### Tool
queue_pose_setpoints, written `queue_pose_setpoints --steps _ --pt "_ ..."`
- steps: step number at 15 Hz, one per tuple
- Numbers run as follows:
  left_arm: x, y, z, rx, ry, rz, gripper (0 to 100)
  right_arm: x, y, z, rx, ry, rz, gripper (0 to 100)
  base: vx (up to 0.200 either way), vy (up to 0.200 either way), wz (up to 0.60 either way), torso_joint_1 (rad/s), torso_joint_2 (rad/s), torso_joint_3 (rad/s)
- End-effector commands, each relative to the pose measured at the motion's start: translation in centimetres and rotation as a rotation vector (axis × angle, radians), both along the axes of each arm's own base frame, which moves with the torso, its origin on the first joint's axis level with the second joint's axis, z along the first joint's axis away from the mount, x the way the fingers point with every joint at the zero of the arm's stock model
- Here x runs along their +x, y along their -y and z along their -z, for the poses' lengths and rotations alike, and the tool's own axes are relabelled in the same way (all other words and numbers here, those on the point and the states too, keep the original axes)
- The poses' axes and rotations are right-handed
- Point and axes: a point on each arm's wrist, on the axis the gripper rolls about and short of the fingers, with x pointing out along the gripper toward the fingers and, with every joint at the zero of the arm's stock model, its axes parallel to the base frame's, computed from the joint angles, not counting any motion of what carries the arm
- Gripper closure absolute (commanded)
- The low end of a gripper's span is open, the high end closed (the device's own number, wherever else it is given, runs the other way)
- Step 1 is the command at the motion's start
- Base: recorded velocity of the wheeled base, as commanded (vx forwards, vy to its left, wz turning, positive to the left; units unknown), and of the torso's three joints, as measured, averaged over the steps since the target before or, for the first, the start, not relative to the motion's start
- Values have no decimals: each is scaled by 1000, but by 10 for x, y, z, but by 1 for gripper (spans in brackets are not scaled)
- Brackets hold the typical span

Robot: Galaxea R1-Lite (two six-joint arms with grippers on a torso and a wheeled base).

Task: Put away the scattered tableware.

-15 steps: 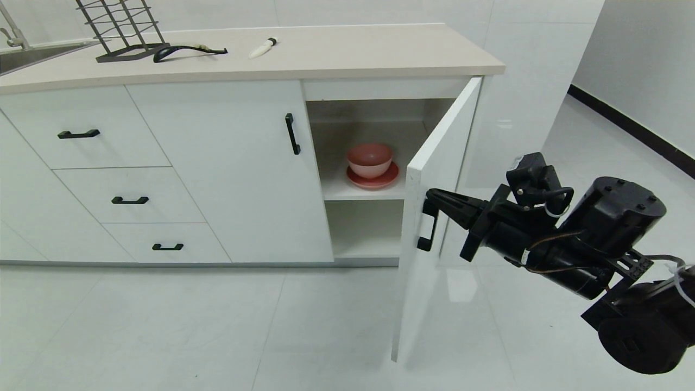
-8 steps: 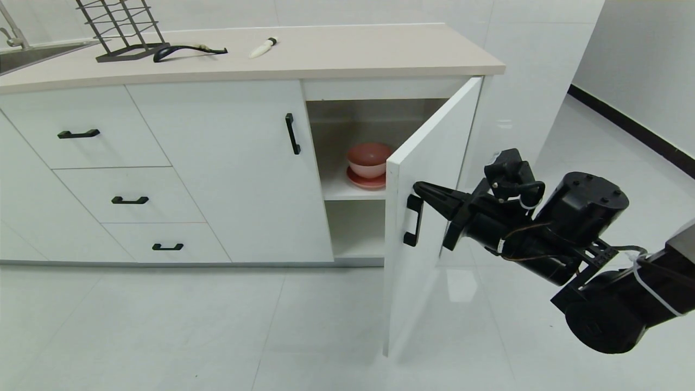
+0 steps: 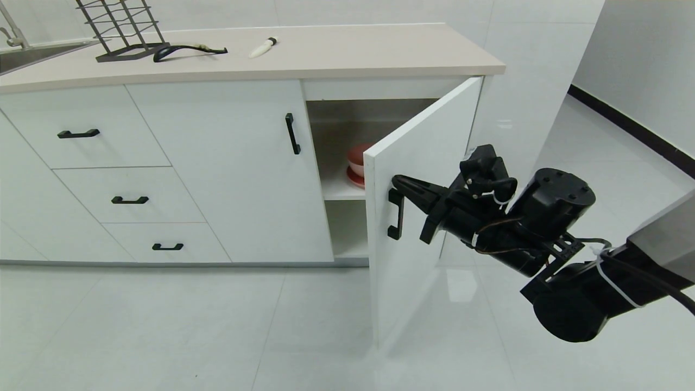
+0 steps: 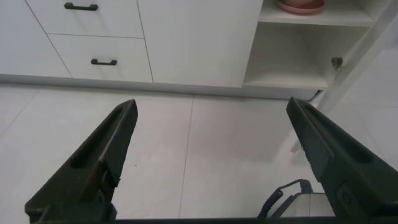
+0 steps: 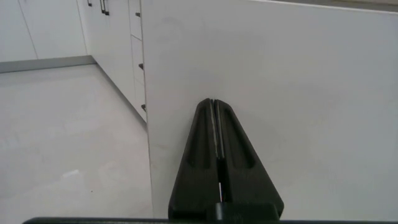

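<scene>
A pink bowl [image 3: 357,156] on a red plate [image 3: 353,178] sits on the upper shelf of the open cabinet, half hidden by the white door [image 3: 421,157]. My right gripper [image 3: 398,182] is shut, its tips against the door's outer face by the top of the black handle [image 3: 395,216]. In the right wrist view the shut fingers [image 5: 213,106] touch the door panel [image 5: 292,74]. My left gripper [image 4: 211,109] hangs open over the floor in front of the cabinet, with nothing between its fingers. The red plate [image 4: 301,6] lies on the shelf beyond it.
On the countertop [image 3: 353,49] stand a black wire rack [image 3: 119,30], a black ladle [image 3: 187,51] and a white-handled knife [image 3: 263,47]. A sink [image 3: 32,54] is at the far left. Drawers with black handles [image 3: 130,200] fill the cabinet's left side.
The cabinet door has swung leftward toward shut, with my right gripper moving left along with it. The door now hides more of the bowl and plate.
</scene>
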Motion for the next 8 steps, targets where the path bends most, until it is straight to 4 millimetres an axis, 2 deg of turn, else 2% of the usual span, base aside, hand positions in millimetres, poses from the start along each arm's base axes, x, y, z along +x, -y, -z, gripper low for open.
queue_pose_setpoints --steps 1,8 --pt "0 0 0 -1 0 -1 0 5 -5 3 0 3 -2 100 0 0 0 0 0 0" --pt "0 0 0 -1 0 -1 0 22 -18 0 25 55 -4 100 0 0 0 0 0 0"
